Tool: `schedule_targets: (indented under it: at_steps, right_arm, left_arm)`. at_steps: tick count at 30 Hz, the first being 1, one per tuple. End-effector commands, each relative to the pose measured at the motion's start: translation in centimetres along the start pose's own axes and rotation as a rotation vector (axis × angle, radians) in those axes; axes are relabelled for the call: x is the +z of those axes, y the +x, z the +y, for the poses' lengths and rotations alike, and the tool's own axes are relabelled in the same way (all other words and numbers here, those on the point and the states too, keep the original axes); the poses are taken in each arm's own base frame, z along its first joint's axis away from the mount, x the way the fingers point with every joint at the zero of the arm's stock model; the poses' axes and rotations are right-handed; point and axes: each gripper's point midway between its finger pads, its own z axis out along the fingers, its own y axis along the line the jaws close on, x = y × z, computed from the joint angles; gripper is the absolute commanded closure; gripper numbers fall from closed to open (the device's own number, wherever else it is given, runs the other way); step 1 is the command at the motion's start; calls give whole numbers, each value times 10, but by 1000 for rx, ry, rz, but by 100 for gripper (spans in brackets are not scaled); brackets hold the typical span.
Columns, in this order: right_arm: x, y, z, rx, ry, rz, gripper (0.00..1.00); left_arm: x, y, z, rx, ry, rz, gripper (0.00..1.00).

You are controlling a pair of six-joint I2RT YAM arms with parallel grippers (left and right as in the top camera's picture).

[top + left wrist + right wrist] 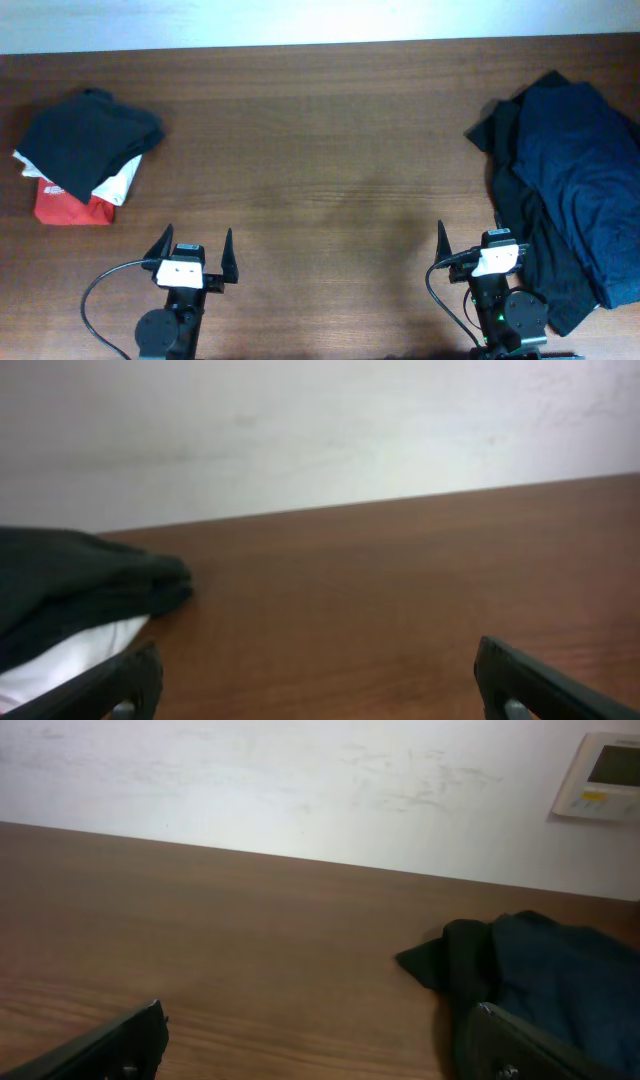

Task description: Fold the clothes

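A crumpled navy blue garment (580,160) lies at the right edge of the table on top of a thinner black garment (535,240). Both show in the right wrist view, the navy one (570,970) beside the black one (450,965). My right gripper (483,236) is open and empty near the front edge, its right finger next to the black cloth. It also shows in the right wrist view (320,1040). My left gripper (195,250) is open and empty at the front left, seen too in the left wrist view (315,680).
A stack of folded clothes sits at the far left: a black piece (90,135) on top, a white one (120,185) and a red one (65,208) beneath. The stack shows in the left wrist view (80,590). A wall panel (605,775) hangs behind.
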Motion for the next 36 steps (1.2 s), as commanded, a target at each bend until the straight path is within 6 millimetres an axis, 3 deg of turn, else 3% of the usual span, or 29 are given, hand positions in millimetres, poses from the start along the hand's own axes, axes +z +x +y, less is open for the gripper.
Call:
schedule_targets:
  at_steps: [1,9,14,19,23,26,31,36]
  right_arm:
    - [0,1,2,43,-8,1,1]
    - [-3,-14,-3,43,15,-20,1]
    - [-10,-26,-15,42,75,42,1]
    - [-2,-46,-17,40,74,102,1]
    - [19,-67,-19,38,67,184,1]
    - [38,-75,-20,35,62,270,1]
    - [75,-69,-21,30,50,477,1]
    - [112,-58,-16,-3,-1,663,1]
  left_arm:
    - [0,-5,-4,-10,20,-22,1]
    - [3,-4,-4,-39,22,30,1]
    - [14,-23,-2,-40,25,103,1]
    - [40,-43,0,-44,30,197,1]
    - [74,-56,1,-47,35,310,1]
    - [91,-52,2,-51,40,429,1]
    - [111,-40,-1,-61,60,641,1]
    - [115,-40,-3,-70,75,740,1]
